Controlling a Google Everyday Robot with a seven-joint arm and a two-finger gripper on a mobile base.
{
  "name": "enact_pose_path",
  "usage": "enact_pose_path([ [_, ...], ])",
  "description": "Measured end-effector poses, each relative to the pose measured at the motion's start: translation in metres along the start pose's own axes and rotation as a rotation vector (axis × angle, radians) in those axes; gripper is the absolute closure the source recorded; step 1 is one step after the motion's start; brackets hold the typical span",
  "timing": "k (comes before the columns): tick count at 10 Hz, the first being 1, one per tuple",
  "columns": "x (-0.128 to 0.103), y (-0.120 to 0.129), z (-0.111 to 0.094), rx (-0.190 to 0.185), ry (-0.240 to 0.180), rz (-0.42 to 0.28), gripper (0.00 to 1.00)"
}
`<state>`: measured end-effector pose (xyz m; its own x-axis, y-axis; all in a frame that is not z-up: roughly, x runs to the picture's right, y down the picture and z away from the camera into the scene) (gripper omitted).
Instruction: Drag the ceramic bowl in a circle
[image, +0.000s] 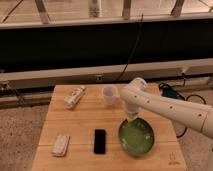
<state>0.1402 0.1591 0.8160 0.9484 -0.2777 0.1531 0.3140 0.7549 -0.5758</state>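
Note:
The ceramic bowl (136, 137), wide, shallow and green with a darker rim, sits on the wooden table (80, 122) toward the front right. My white arm reaches in from the right and bends down over the bowl's far rim. The gripper (131, 118) hangs at that far left edge of the bowl, gripping the rim.
A small translucent white cup (109, 95) stands behind the bowl. A black phone (100, 141) lies left of the bowl. A white packet (60, 145) rests at the front left and a plastic bottle (74, 96) lies at the back left. A dark rail wall runs behind.

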Motion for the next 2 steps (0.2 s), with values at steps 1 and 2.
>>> enact_pose_path([
  [1,-0.0014,0.0001,-0.0002,0.001,0.002,-0.004,0.98],
  [2,-0.0034,-0.0001,-0.0008,0.001,0.003,-0.009,0.98],
])
